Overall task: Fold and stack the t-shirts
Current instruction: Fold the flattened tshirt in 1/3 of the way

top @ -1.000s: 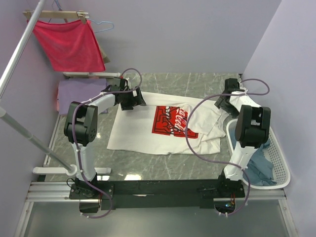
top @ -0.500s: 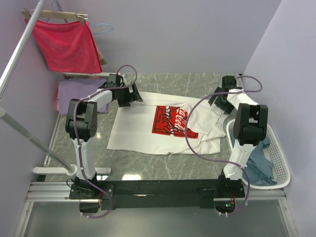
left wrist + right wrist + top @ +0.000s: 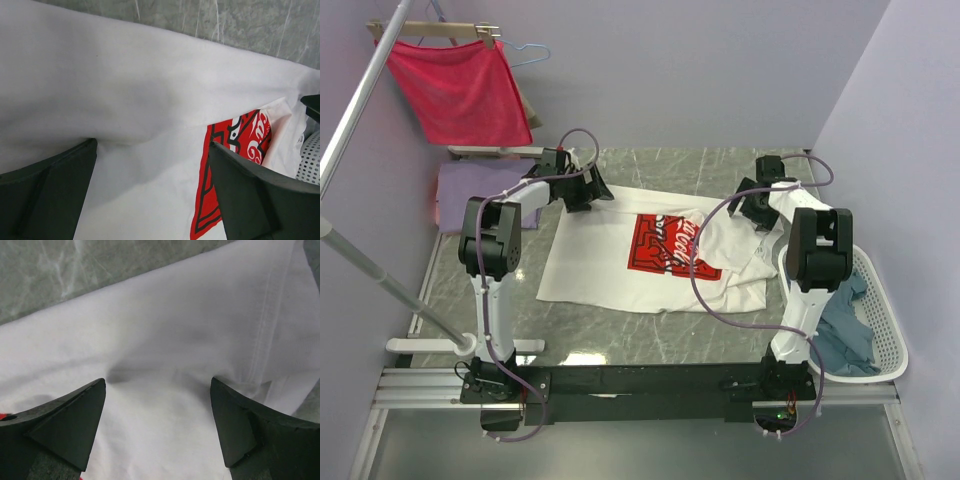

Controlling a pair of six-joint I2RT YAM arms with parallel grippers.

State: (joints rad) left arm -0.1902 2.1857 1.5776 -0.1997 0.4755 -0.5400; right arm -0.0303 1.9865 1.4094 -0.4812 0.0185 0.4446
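Both arms reach to the far edge of the white t-shirt [image 3: 610, 255]. It lies spread mid-table [image 3: 720, 165] with its red print [image 3: 665, 245] facing up and its right side rumpled and doubled over. The left gripper [image 3: 152, 145] and right gripper [image 3: 157, 382] each stand spread, jaws astride a small pucker of cloth. I'd call this the start of a fold. Next, both must pinch the fabric and draw that edge nearward together.

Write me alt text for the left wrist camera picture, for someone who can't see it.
A white t-shirt lies spread on a grey marble table, filling most of the frame, with part of its red chest print at lower right. The left gripper is open over the cloth, its dark fingers at the bottom corners.
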